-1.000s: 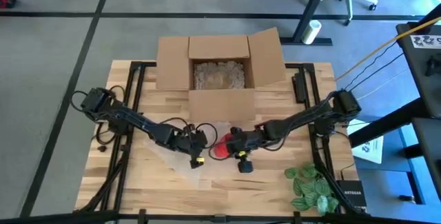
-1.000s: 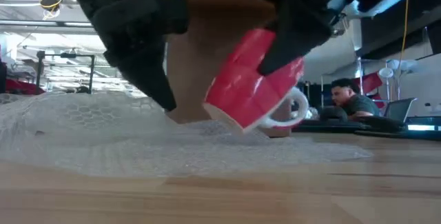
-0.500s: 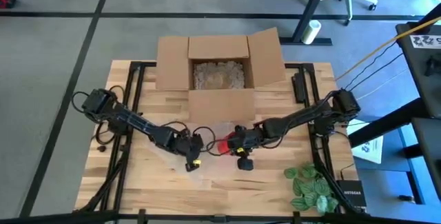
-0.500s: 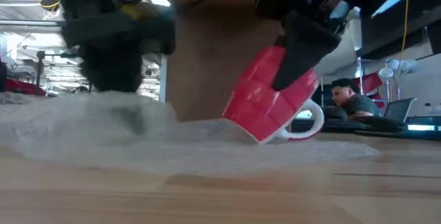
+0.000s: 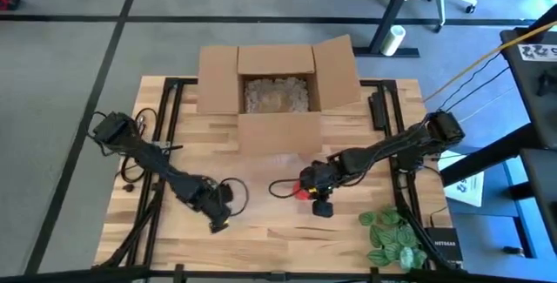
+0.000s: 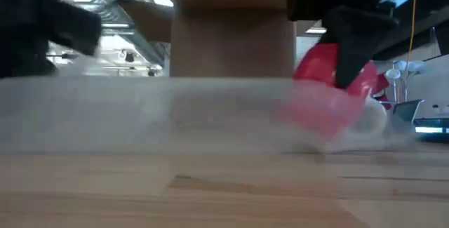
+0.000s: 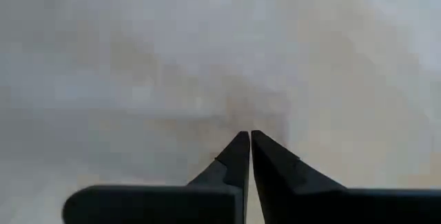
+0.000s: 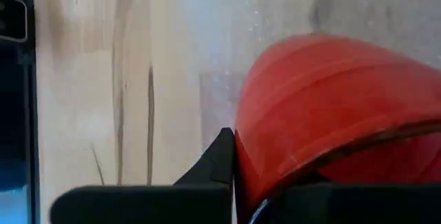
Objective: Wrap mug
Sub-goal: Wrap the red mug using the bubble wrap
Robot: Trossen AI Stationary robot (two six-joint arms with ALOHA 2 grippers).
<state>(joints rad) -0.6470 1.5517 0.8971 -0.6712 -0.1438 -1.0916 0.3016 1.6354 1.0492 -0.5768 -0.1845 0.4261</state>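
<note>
A red mug [image 5: 301,193] with a white handle [image 6: 372,119] sits tilted right of the table's middle, and my right gripper [image 5: 312,183] is shut on it. A clear sheet of bubble wrap [image 5: 261,200] stretches from the mug toward the left. In the low view the bubble wrap [image 6: 175,112] stands as a blurred band in front of the mug [image 6: 330,81]. My left gripper [image 5: 218,213] is shut on the wrap near the front left. My left gripper pinches the bubble wrap [image 7: 241,110] between its two shut fingertips [image 7: 238,151], slanting down from the table's left. The wrap runs from the fingertips toward the mug; edge or fold cannot be told. My right gripper holds the mug by its wall near the rim [image 8: 255,148]. One finger [image 8: 222,156] lies on the outside, and the mug hides the other. The fingers come from the table's right, slanting down. The mug tilts, its lower part behind the wrap.
An open cardboard box [image 5: 277,78] with paper filling stands at the far middle of the table. Green leaves [image 5: 392,235] lie at the front right corner. Bare wood lies along the near edge [image 5: 278,248].
My left gripper has gone toward the table's left and near edges, dragging the bubble wrap with it, so the sheet is spread out and raised in front of the mug. My right gripper has shifted toward the table's right edge and lowered the tilted mug.
</note>
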